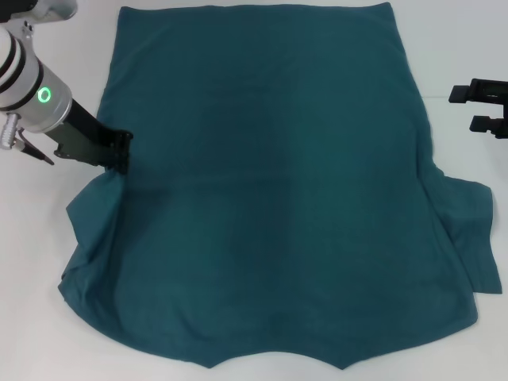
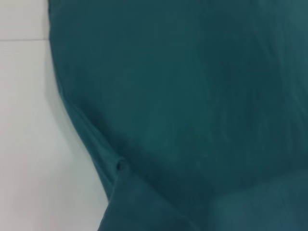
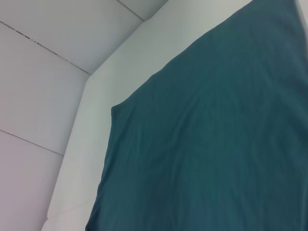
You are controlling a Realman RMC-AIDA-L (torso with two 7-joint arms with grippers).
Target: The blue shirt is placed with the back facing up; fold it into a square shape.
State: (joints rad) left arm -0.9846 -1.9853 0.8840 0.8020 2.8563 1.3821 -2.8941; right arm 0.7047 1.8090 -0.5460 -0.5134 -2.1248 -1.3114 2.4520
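The blue shirt lies spread flat on the white table, plain side up, its hem at the far side and its sleeves toward me. My left gripper sits at the shirt's left edge just above the left sleeve, shut on the cloth, which bunches up to its tip. The left wrist view is filled with the shirt and a fold near the sleeve seam. Off the shirt by the right edge of the table, my right gripper hangs open. Its wrist view looks down on the shirt.
White table top shows on both sides of the shirt. The table's far edge has a tiled wall beyond it. The right sleeve lies folded and rumpled near the right edge.
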